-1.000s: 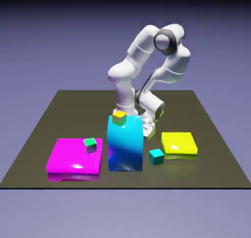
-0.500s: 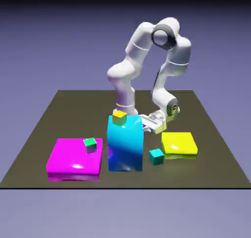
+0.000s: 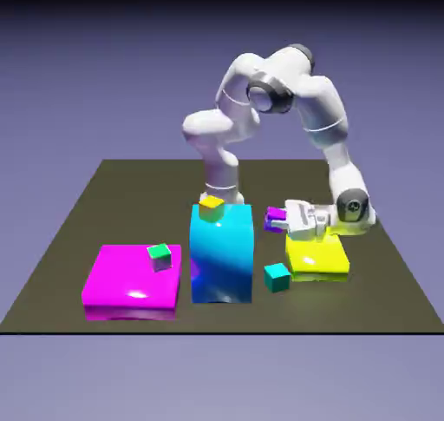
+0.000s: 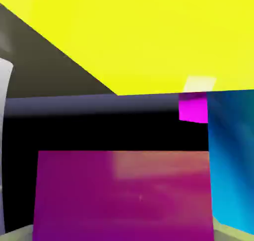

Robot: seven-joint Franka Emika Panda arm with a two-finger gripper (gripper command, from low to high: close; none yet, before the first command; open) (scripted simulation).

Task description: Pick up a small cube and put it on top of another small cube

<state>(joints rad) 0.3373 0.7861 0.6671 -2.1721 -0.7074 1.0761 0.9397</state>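
Exterior view overlooks the whole table (image 3: 104, 185) from afar; hand view close-up shares the yellow block (image 3: 317, 256).

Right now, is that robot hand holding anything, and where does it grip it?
Yes: the gripper holds the small purple cube between its two fingers, up off the table, to the left of the yellow block.

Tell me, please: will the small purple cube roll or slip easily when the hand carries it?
The small purple cube probably will not roll, since its faces are flat. The hand appears shut on it above the table, so its grip seems firm. It looks rigid and glossy, perhaps slightly slippery.
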